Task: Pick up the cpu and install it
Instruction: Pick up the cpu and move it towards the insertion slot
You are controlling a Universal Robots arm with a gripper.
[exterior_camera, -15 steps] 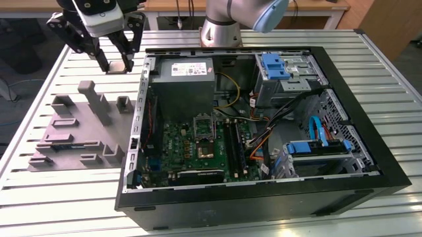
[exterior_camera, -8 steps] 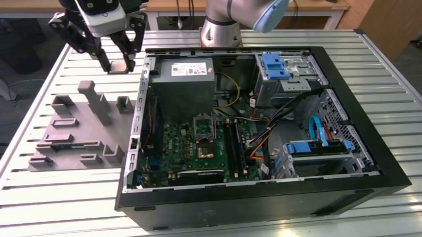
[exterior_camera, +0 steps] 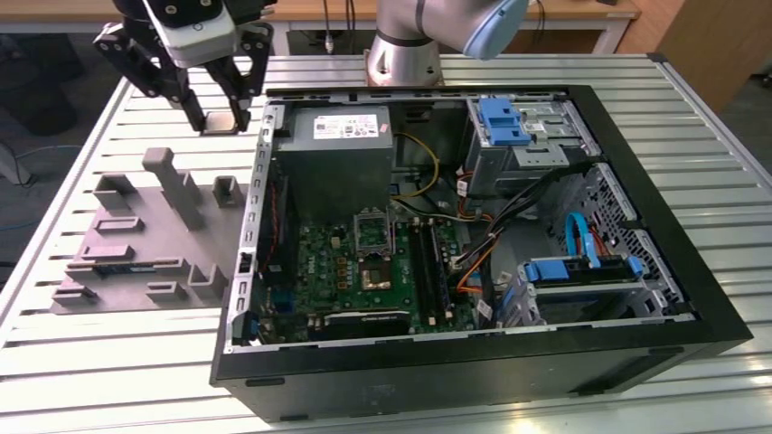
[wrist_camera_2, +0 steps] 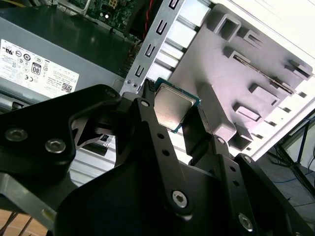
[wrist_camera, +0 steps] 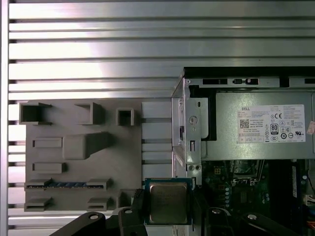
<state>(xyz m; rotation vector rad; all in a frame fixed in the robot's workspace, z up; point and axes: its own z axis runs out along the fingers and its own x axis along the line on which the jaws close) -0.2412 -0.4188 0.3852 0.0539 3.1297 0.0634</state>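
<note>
Gripped by opposite edges in jaws closed on the cpu [wrist_camera: 170, 202], over bench [exterior_camera: 121, 362] at ten o'clock from PC case [exterior_camera: 483, 362]; light, stiff, likely fragile.

Silver ribbed aluminium table [exterior_camera: 108, 362], glare bright along its slats. Beyond the far edge stands a light wooden desk with white legs [exterior_camera: 579, 13]. Dark grey floor [exterior_camera: 36, 99] lies past the edge at the exterior view's left.

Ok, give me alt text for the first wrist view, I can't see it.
The hand grips the cpu by its edges, silvery top facing the camera. Behind it lie a grey parts tray, the slatted table and the open PC case with its labelled power supply.
</note>
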